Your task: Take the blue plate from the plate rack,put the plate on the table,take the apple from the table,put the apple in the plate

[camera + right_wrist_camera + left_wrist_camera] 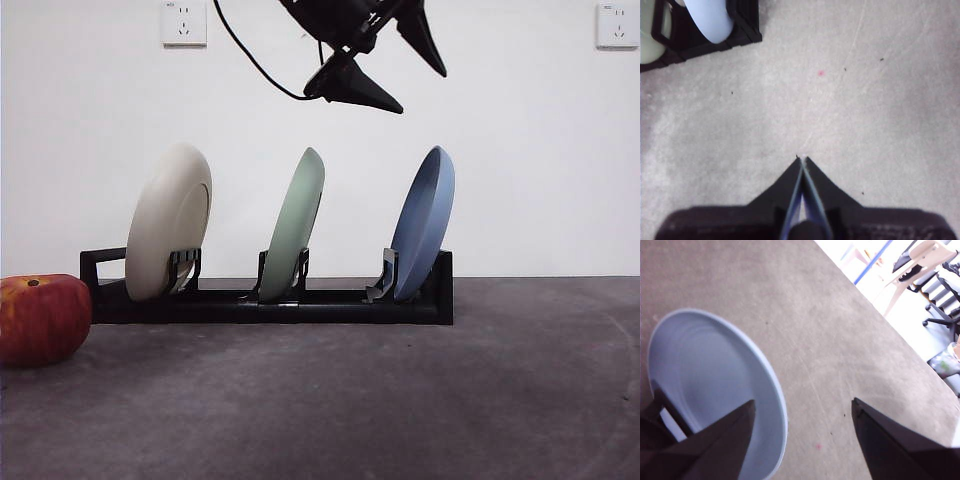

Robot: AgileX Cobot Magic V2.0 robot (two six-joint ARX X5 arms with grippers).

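Overhead, the left gripper (405, 75) is held in the air with its jaws spread wide, nothing between them. In its wrist view the blue plate (715, 385) is seen close below, its rim passing just beside one jaw tip, while the other jaw hangs over bare table (805, 330). From the front, the gripper is judged to sit slightly toward the middle of the rack from the blue plate (424, 222), so a small sideways shift and a descent would be needed for the rim to be straddled. The plate stands on edge, leaning, in the end slot of the plate rack (270, 305); its thin top edge is what is offered to the jaws.

The right gripper (802, 162) is kept waiting high over the table with its jaws pressed together, near the rack's end. It is the farther of the two.

Further along the rack, a pale green plate (297, 220) and a cream plate (168, 222) are slotted, well apart from the blue one. The apple (40, 318) rests on the table beyond the rack's handle end.
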